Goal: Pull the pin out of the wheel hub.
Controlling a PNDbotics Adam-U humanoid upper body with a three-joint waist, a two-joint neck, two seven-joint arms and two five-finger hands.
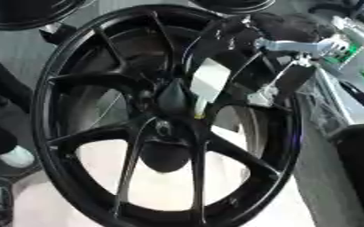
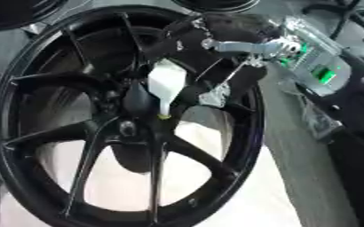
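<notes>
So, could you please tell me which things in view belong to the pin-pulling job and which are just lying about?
Part of the job:
- black wheel, its hub at the centre
- right robot hand, reaching to the hub; whether it grips anything cannot be told
- small yellow-green tip below the hand, possibly the pin
- grey wrist of the right robot arm, with green lights

Lying about:
- second wheel, upper left

A pale, off-white surface (image 1: 162,190) carries the work and shows through the gaps between the spokes. On it rests a large black wheel (image 1: 57,80), its rim filling most of the view and its hub (image 1: 166,128) near the middle. A grey floor strip (image 2: 294,146) runs along the right.
</notes>
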